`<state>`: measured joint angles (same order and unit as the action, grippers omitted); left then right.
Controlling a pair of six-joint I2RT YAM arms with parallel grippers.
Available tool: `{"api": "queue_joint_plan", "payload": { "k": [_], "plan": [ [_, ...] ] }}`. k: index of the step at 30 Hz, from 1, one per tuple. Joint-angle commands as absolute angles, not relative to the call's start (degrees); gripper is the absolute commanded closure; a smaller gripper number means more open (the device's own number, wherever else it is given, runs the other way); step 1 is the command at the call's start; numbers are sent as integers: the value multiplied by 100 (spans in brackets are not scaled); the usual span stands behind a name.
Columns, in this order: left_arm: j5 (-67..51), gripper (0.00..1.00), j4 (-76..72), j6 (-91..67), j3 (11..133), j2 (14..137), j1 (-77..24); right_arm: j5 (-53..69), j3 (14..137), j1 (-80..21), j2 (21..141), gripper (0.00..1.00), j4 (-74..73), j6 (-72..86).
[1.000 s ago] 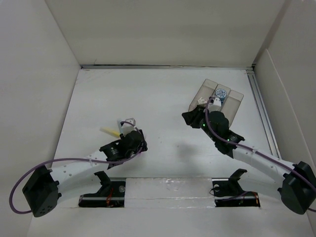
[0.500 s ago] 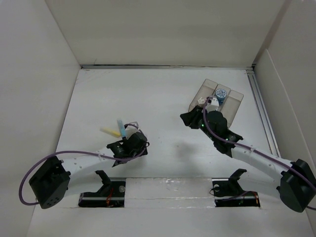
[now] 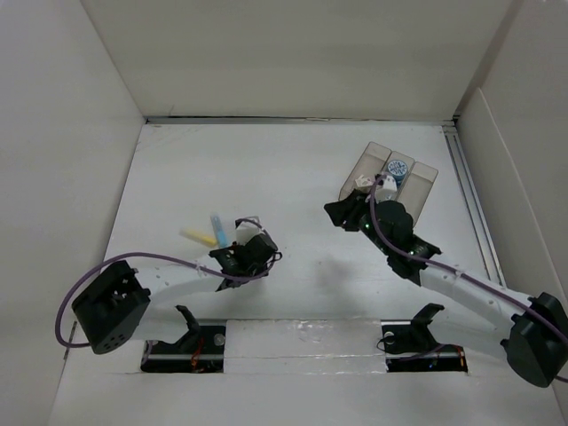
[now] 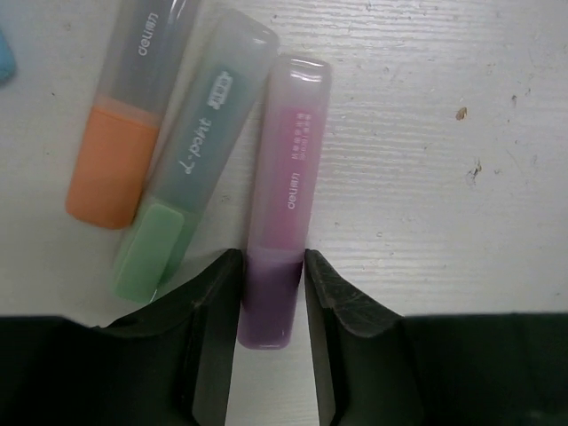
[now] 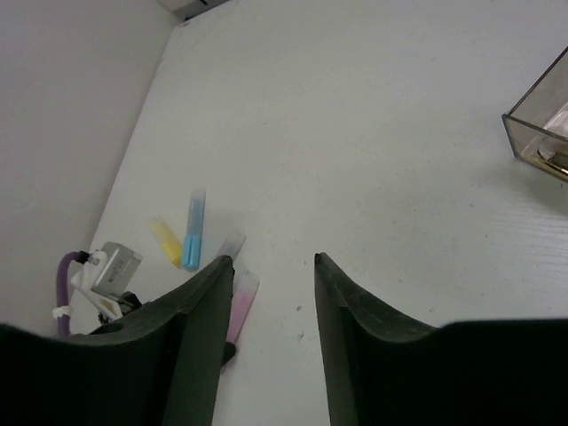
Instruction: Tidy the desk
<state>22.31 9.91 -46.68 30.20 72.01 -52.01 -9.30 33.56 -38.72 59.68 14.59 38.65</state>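
Left gripper [image 4: 272, 257], seen from the left wrist: its two dark fingers [image 4: 209, 311] stand a narrow way apart, one on each side of the darker purple end of a purple highlighter [image 4: 286, 169]. The fingertips meet the barrel's sides, but whether they press on it cannot be told. The highlighter lies flat on the desk [image 3: 293, 169], its long axis running up this view with a slight lean to the right and its pale translucent end farthest from the fingers. Just beside it on the left, roughly parallel, lies a green highlighter [image 4: 200, 160] leaning a little more to the right, and left of that an orange highlighter [image 4: 124, 115]. A blue object [image 4: 4, 58] shows only as a sliver at the frame's left edge. The desk's painted grain runs from side to side in the left wrist view, so all three barrels lie almost square across it. In the top view the desk fills the floor of the enclosure, reaching from the arm bases at the bottom to the white wall panels [image 3: 293, 53] at the top; which of its sides is longer cannot be judged there. Right gripper [image 5: 271, 262]: fingers apart with nothing between them, held above bare desk near the near-left corner of a clear three-compartment tray [image 3: 419, 191]. The tray sits far right on the desk, with a blue-and-white roll [image 3: 398, 168] in its middle compartment.
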Motion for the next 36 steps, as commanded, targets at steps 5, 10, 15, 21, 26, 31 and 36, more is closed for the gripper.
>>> {"api": "queue_joint_plan", "payload": {
  "k": [5,10,15,21,26,31,36],
  "plan": [
    [3364,88,1976,-5246,3866,8251,-6143,-1275,3296,-3911,4793,33,1513,3841],
    [3726,100,2233,-5458,4516,8824,-6504,-1248,3366,-3911,3991,31,1389,3832],
    [3700,100,1794,-5046,4948,8387,-6565,-1423,3804,-3911,3394,31,959,3753],
    [3279,100,502,-3834,5861,8322,-6565,-1783,4622,-3911,2998,31,387,3481],
    [2550,100,-280,-3112,7319,9192,-6504,-1907,5518,-3911,2813,34,-193,3261],
    [1585,100,-536,-2646,9178,10518,-6232,-1732,5993,-3911,2909,95,-438,3199],
    [942,100,-536,-2514,10878,11975,-6117,-1582,6337,-3911,3103,99,-677,3164]
  ]
}}
